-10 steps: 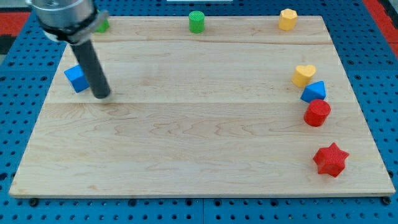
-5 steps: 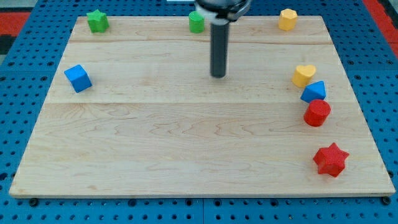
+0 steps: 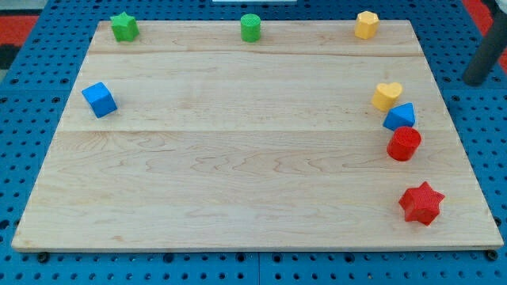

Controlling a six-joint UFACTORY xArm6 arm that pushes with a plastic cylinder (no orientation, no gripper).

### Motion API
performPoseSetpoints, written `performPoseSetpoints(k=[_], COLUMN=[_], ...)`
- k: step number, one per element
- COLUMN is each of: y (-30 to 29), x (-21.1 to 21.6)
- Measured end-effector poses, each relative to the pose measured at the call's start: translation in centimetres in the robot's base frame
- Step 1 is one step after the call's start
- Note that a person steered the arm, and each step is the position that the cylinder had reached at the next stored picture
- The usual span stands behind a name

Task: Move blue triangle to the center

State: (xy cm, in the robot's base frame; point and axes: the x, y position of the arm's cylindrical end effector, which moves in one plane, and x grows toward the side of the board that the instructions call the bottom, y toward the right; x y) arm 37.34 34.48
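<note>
Task status: not started as far as the blue triangle [image 3: 400, 117] is concerned. It sits near the board's edge at the view's right, well away from the centre.

My tip [image 3: 476, 81] is off the wooden board [image 3: 238, 174], over the blue perforated base at the view's right. This rig carries a plain rod, so there are no jaws to be spread or pressed together (nothing is held or pinched), and the tip is in contact with no block.

Positions, taken outward from my tip:

1. The blue triangle lies to the tip's left and slightly toward the view's bottom, and is the closest block. It appears to touch the yellow heart [image 3: 386, 96] above it and the red cylinder [image 3: 404, 144] below it.
2. The red star [image 3: 421, 203] lies further toward the view's bottom, apart from that cluster.
3. The yellow hexagon [image 3: 366, 24] lies to the tip's upper left, at the board's top edge.
4. The green cylinder [image 3: 250, 28] lies further left along the same edge.
5. The blue cube [image 3: 99, 100] and green star [image 3: 123, 26] lie furthest away, at the view's left.

Remaining work, in my judgement: the whole push. I must bring the tip onto the board on the triangle's right-hand side, then drive leftward without dragging either neighbour along.
</note>
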Motion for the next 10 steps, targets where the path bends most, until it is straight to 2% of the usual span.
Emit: performPoseSetpoints(k=[1, 2, 3, 8, 10], y=[0.0, -3.2, -6.3, -14.0, -18.7], x=[4.2, 5.4, 5.4, 5.4, 7.1])
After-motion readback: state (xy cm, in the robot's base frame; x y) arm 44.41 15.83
